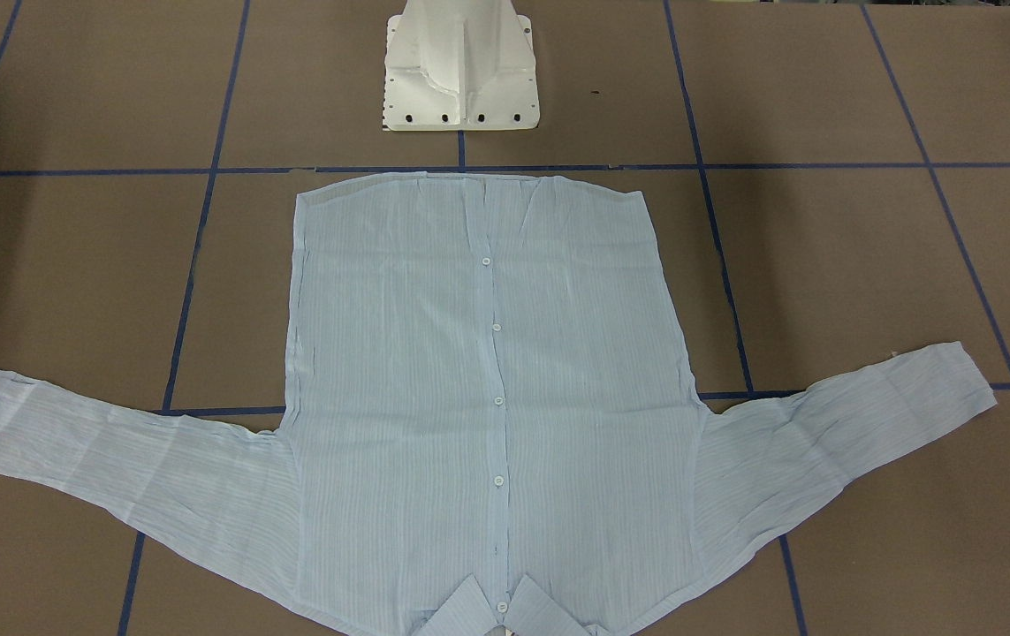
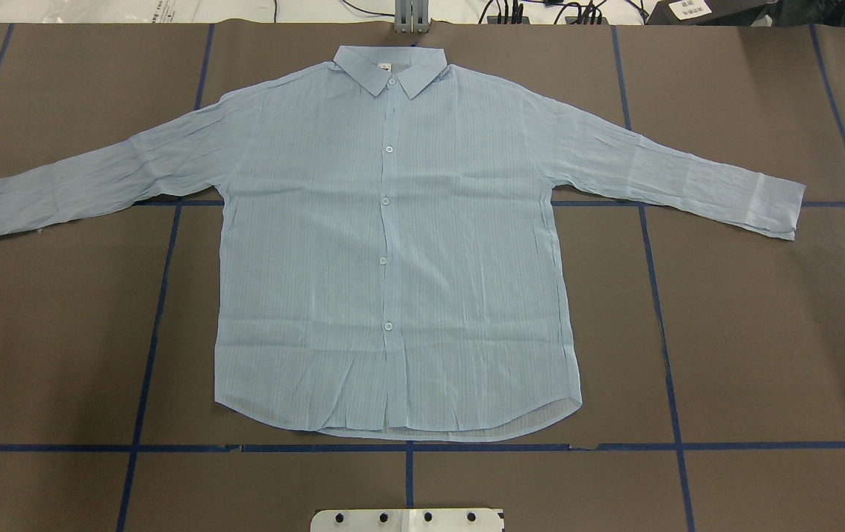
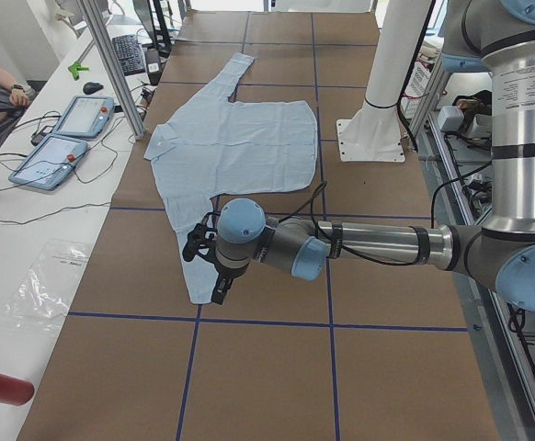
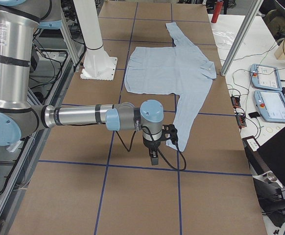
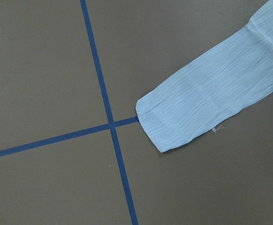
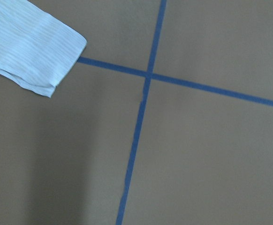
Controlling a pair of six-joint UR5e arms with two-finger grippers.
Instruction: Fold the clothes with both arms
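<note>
Two sleeves of the shirt [image 2: 392, 244] are spread wide for folding, so the left end effector [image 3: 220, 287] and right end effector [image 4: 154, 155] are poised near the cuffs; their openness cannot be told.

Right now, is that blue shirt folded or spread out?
Spread out. The shirt lies flat on the table, buttoned front up, its sleeves stretched to either side; no part is doubled over.

We log: open desk [image 2: 762, 332] either side of the shirt [image 2: 392, 244]; white pedestal [image 1: 460, 71] near its hem.
</note>
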